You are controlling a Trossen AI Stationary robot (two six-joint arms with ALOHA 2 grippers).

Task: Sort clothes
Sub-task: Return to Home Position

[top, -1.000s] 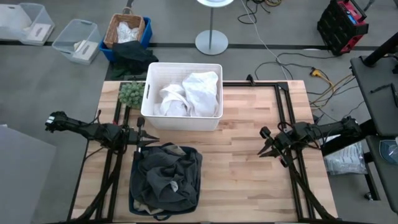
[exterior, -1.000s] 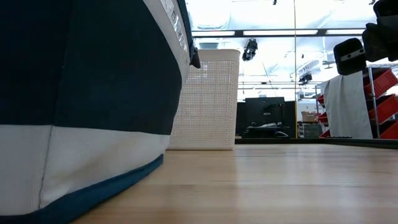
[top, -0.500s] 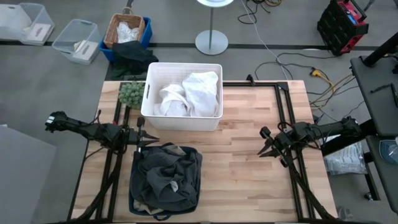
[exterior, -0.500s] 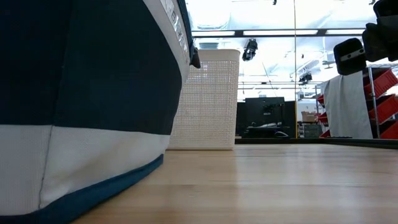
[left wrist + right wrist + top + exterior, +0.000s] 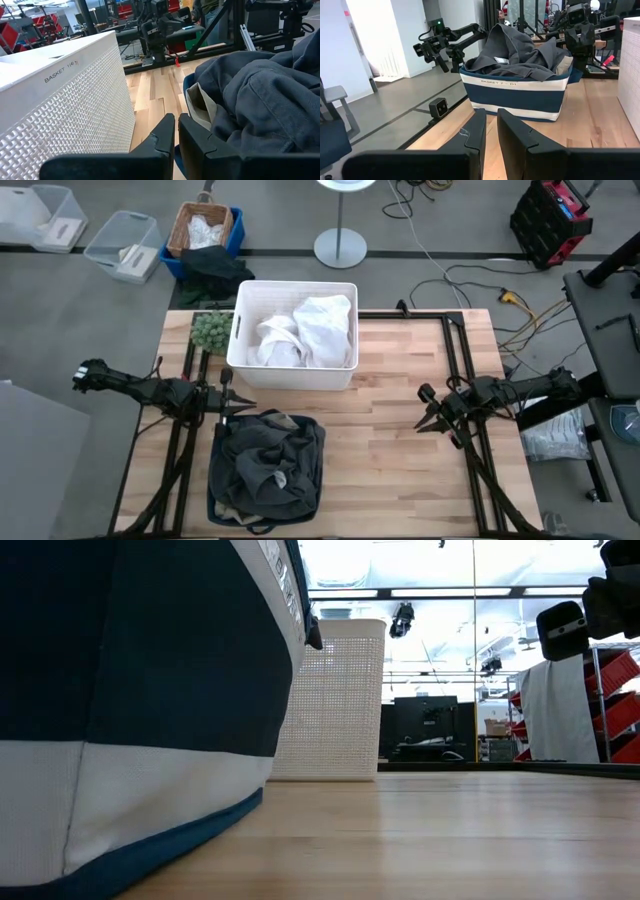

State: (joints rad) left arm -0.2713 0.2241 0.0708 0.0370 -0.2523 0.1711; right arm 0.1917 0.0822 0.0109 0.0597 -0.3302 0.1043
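Observation:
Large white cloth pieces (image 5: 315, 325) lie in a white plastic basket (image 5: 295, 376) at the table's far middle. A dark grey garment (image 5: 268, 460) lies heaped in a navy-and-white fabric basket (image 5: 213, 475) at the near left, over a beige cloth (image 5: 202, 107). The plaid shirt is out of view. My left gripper (image 5: 234, 406) is shut and empty at the fabric basket's far left corner, level with its rim (image 5: 176, 131). My right gripper (image 5: 424, 421) is shut and empty over the bare table at the right, pointing toward the fabric basket (image 5: 515, 95).
A green fuzzy lump (image 5: 210, 330) sits at the table's far left, beside the white basket. Off the table beyond it stand a wicker basket (image 5: 200, 228) with white cloth, a blue bin and clear tubs. Bare wood (image 5: 385, 450) lies between the fabric basket and my right gripper.

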